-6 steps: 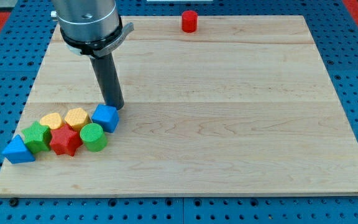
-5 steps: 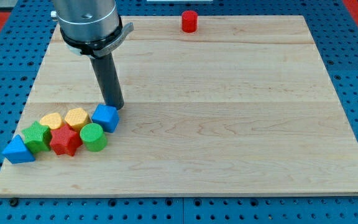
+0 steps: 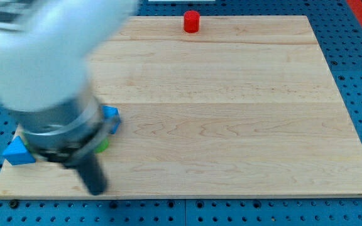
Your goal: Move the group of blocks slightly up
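Note:
My arm now covers most of the block group at the view's lower left and is blurred. My tip is near the board's bottom edge, below the group. Of the group I see only a blue triangular block at the left, a corner of the blue cube and a sliver of the green cylinder. The yellow blocks, the red star and the other green block are hidden behind the arm. My tip touches no block.
A red cylinder stands alone at the top edge of the wooden board. Blue pegboard surrounds the board.
My arm has swung from above the blue cube down past the group toward the view's bottom. The tip now sits near the board's bottom edge. The visible blocks look unmoved.

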{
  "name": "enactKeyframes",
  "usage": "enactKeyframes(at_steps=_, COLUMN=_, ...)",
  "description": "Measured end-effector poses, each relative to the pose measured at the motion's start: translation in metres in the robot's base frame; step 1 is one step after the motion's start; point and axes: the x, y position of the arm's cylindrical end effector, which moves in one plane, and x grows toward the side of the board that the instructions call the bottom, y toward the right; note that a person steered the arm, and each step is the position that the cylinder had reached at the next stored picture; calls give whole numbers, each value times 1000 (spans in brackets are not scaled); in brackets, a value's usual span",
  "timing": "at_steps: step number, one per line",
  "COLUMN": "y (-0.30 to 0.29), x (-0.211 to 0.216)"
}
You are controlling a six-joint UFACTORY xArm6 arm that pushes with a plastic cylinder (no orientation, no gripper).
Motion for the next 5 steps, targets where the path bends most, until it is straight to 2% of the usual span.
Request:
enactKeyframes(at_steps=1, y=-60, x=5)
enactKeyframes(at_steps=2, y=-129, x=-18)
enactKeyframes(at_steps=3, y=-125, x=-54)
enactKeyframes(at_steps=4, y=-53, x=-78)
enactKeyframes(at_steps=5, y=-44, x=-95)
